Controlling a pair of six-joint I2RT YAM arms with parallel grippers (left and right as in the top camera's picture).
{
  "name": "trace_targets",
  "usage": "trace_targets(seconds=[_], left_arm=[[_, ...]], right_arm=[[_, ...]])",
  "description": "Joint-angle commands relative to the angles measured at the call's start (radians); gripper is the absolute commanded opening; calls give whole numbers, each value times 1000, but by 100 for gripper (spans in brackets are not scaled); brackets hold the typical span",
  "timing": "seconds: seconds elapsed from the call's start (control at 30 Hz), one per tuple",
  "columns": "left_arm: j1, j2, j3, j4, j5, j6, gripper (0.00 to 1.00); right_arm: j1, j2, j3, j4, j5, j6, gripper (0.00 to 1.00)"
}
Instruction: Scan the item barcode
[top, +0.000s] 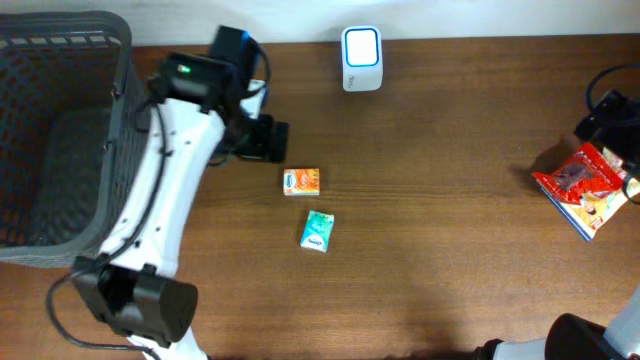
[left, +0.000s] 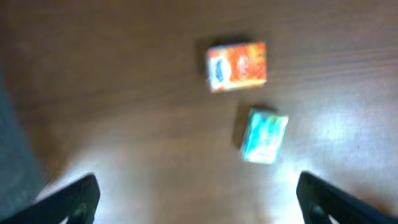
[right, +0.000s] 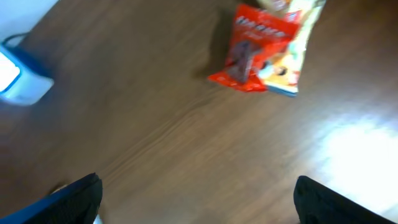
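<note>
At the right, the right claw (right: 197, 182) hangs with its fingers spread wide and nothing between them, over bare brown table (top: 450, 260). Close to the right edge, a red packet (top: 575, 175) lies on top of a flat yellowish packet (top: 605, 207). Left of the middle a teal box (top: 317, 231) lies flat, with an orange box (top: 302, 181) just beyond it, the two apart. The left claw (left: 198, 180) hovers just far-left of the orange box, equally wide, touching nothing. A dark mesh basket (top: 60, 40) fills the far left corner; only its own grey floor shows inside. The white-and-blue scanner (top: 361, 58) stands at the far edge, well apart from both boxes. Open wood lies between boxes and packets.
</note>
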Motion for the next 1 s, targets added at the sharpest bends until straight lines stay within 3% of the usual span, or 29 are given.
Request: trace_targets(seconds=[0.0,0.23,0.3,0.53,0.6,0.9,0.97], left_arm=[[-34,-2,-158,155,68,22,96],[-58,0,-412,414,176,12,68],[-61,1,-466,428,193,11,57],[-70,8,-610,489,344,8,44],[-79,9,-640,513,375,8,29],[-129,9,-719,511,376,8,31],[-149,9,-737,517,368,8,27]], right_arm=[[6,18,-1,-18,-77,-31,98],[6,36,-7,-37,-77,-30,98],[6,40,-10,-37,-77,-30,98],[6,65,-11,-37,-77,-30,98],[6,77,-11,-37,-77,-30,98],[6,116,-12,-37,-77,-30,99],[6,116,-12,-37,-77,-30,99]])
